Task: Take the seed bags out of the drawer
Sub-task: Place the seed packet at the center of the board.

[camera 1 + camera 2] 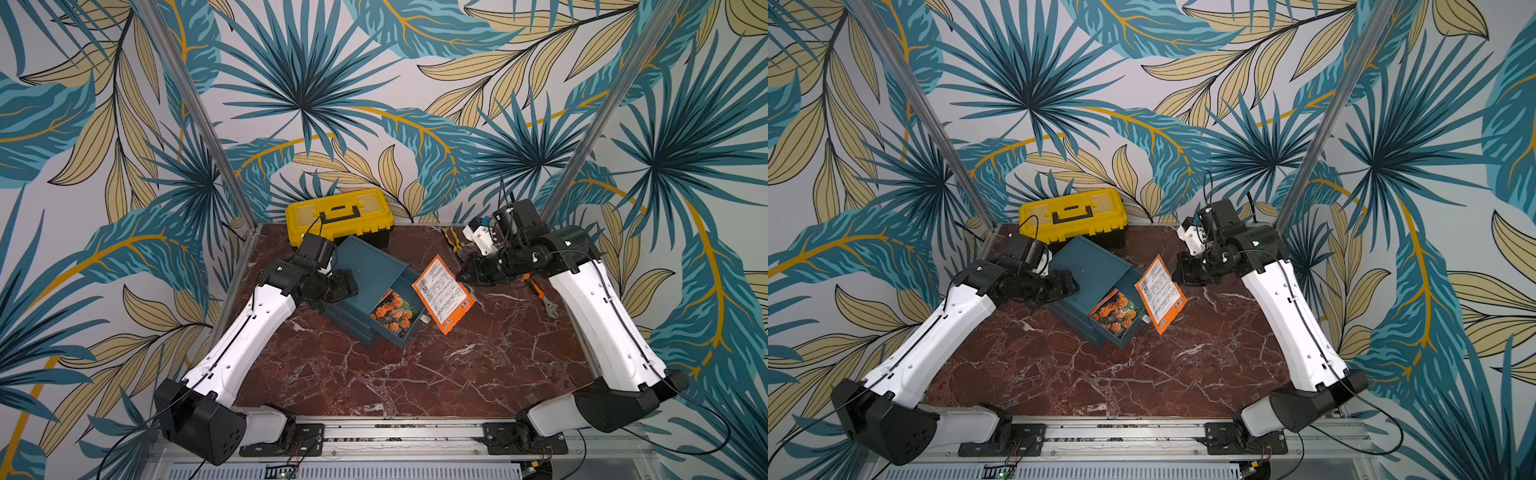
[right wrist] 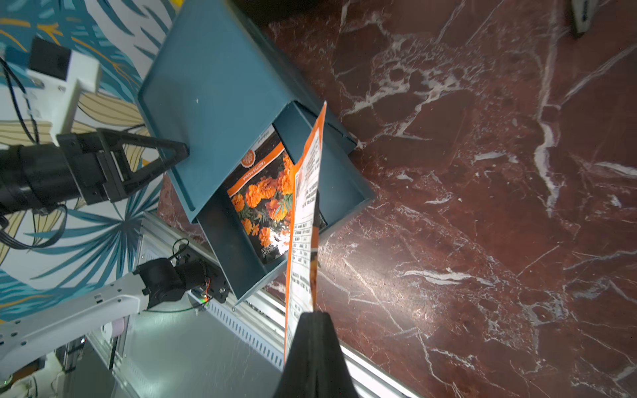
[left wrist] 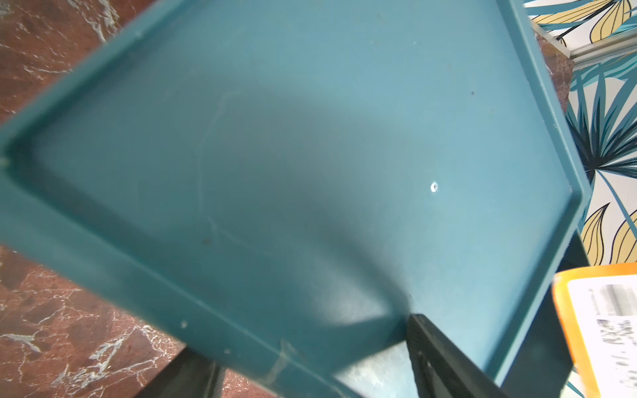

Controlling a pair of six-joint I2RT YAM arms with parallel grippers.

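L gripper (image 1: pixel 348 286) held low w/ jaws apart; R gripper (image 1: pixel 461 276) pinched shut, both pointing toward centre.

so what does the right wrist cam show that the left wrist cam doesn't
Only right wrist: the open drawer with a flower-front seed bag inside, the right gripper pinching the held seed bag, and the left gripper at the edge of the drawer box. Only left wrist: little of its own, just a close-up. Both: the box's top, the held bag's label side, the marble table.

Our marble table (image 1: pixel 374 374) bears a drawer box (image 1: pixel 365 266) at the left gripper (image 1: pixel 347 286), a toolbox (image 1: pixel 338 218) beyond, and pliers (image 1: pixel 453 241) and wrench (image 1: pixel 544 299) by the right gripper (image 1: pixel 462 276).
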